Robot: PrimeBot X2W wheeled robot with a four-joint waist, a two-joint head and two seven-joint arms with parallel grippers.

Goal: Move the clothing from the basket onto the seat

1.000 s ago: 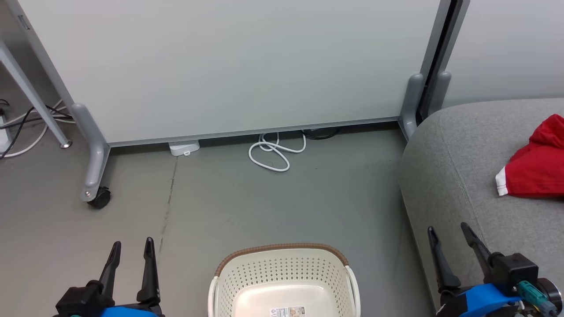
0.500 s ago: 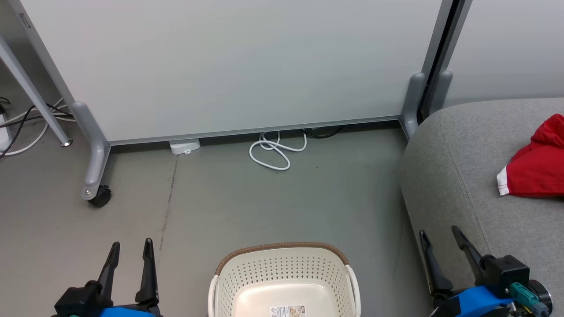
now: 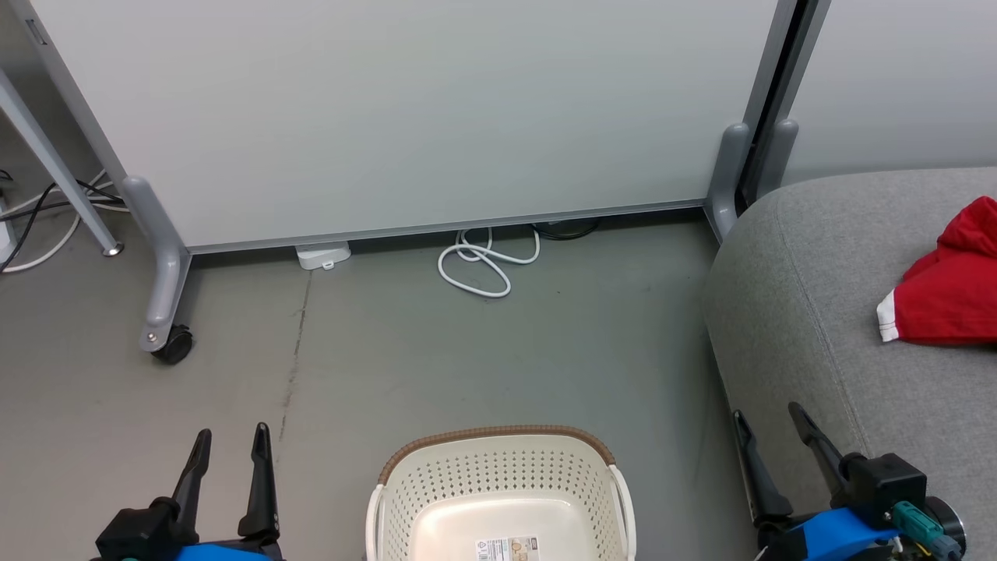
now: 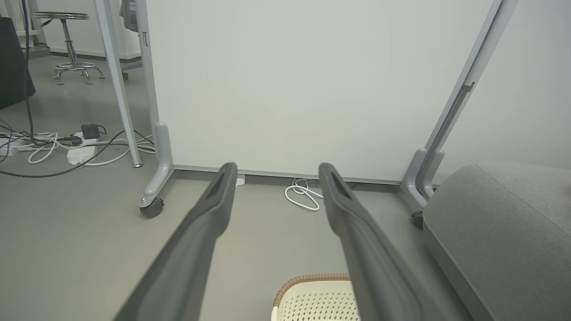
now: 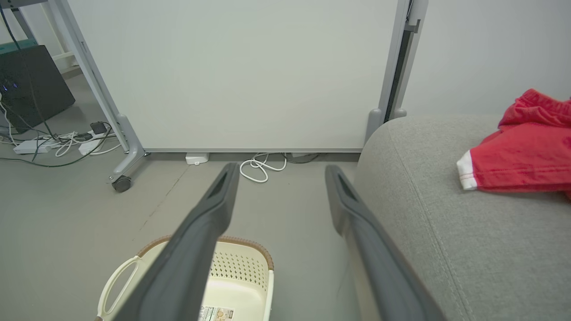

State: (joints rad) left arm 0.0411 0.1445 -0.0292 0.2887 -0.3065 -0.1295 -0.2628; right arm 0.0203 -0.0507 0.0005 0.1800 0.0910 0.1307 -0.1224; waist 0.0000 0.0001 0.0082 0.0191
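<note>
- One paper label (image 3: 508,548) on the bottom of the basket (image 3: 498,475): dark bar at the top right, small symbol at the left, printed lines below.
- Characters too small to read in head view, and blurred in right wrist view.
- No legible text recorded.

Right gripper (image 5: 281,169) has its fingers spread wide, pointing to 12 o'clock. Basket (image 5: 243,267) sits at 7 o'clock on the floor, partly behind the left finger, label on its bottom. Grey seat (image 5: 446,232) is at 4 o'clock, with red clothing (image 5: 522,156) lying on it at 3 o'clock. White panel (image 5: 245,76) is at 12, with a coiled white cable (image 5: 261,168) at its base. Caster (image 5: 121,183) and cords (image 5: 53,145) are at 9.
</note>
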